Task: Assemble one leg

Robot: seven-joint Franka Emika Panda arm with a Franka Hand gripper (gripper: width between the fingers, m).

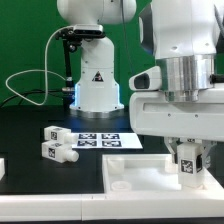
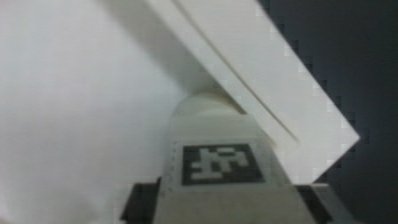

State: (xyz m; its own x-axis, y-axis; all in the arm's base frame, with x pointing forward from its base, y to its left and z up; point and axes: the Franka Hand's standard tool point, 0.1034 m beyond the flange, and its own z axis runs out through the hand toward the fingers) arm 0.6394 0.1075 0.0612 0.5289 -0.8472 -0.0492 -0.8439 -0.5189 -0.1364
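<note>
My gripper (image 1: pixel 187 160) is shut on a leg (image 1: pixel 186 166), a white peg with a tagged square end, and holds it over the right part of the white tabletop (image 1: pixel 135 175). In the wrist view the leg (image 2: pixel 214 140) points at the tabletop (image 2: pixel 80 100) close to its raised rim (image 2: pixel 267 70), near a corner. I cannot tell whether its tip touches the top. Two more legs (image 1: pixel 55 133) (image 1: pixel 56 151) lie on the black table at the exterior view's left.
The marker board (image 1: pixel 106 140) lies behind the tabletop. The robot base (image 1: pixel 96 75) stands at the back with cables to its left. A white part edge (image 1: pixel 3 166) shows at the exterior view's far left.
</note>
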